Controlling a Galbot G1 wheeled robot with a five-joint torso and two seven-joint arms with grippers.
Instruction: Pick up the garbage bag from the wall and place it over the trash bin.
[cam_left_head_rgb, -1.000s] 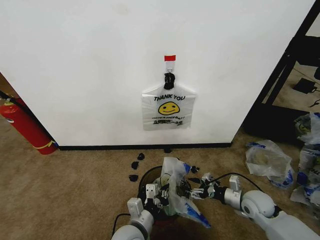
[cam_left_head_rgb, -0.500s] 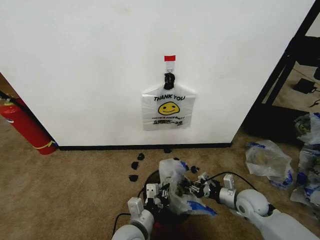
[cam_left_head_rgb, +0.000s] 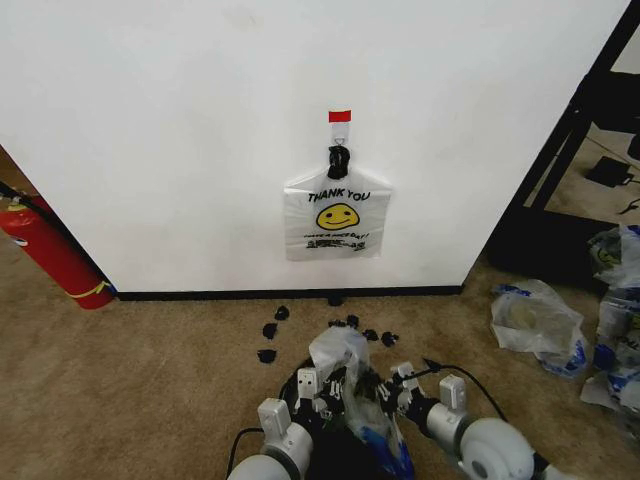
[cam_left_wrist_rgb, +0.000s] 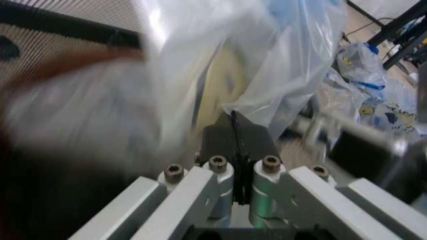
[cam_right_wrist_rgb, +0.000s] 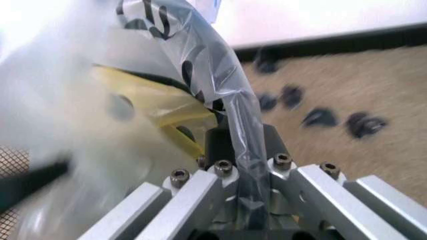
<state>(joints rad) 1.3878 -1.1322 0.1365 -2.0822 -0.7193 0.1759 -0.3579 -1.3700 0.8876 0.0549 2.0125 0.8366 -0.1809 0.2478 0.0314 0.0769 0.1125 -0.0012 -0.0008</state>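
The garbage bag (cam_left_head_rgb: 343, 358), thin see-through plastic with a blue tip low down, is bunched between my two grippers just above the black trash bin (cam_left_head_rgb: 290, 384) at the bottom of the head view. My left gripper (cam_left_head_rgb: 318, 386) is shut on the bag's film (cam_left_wrist_rgb: 267, 65), the fingers pressed together (cam_left_wrist_rgb: 235, 132). My right gripper (cam_left_head_rgb: 386, 386) is shut on a twisted strip of the bag (cam_right_wrist_rgb: 241, 142). Most of the bin is hidden by the bag and my arms. The white wall (cam_left_head_rgb: 180, 140) stands behind, with a red tape strip (cam_left_head_rgb: 340, 116).
A flat white THANK YOU bundle (cam_left_head_rgb: 337, 215) hangs on the wall under the tape. A red fire extinguisher (cam_left_head_rgb: 52, 252) leans at the left. Lumpy clear bags (cam_left_head_rgb: 535, 320) lie at the right by a black frame (cam_left_head_rgb: 565, 140). Small black scraps (cam_left_head_rgb: 270, 330) dot the carpet.
My right gripper has turned and shut. The bag has come lower and bunched tighter over the bin, its blue tip swinging down.
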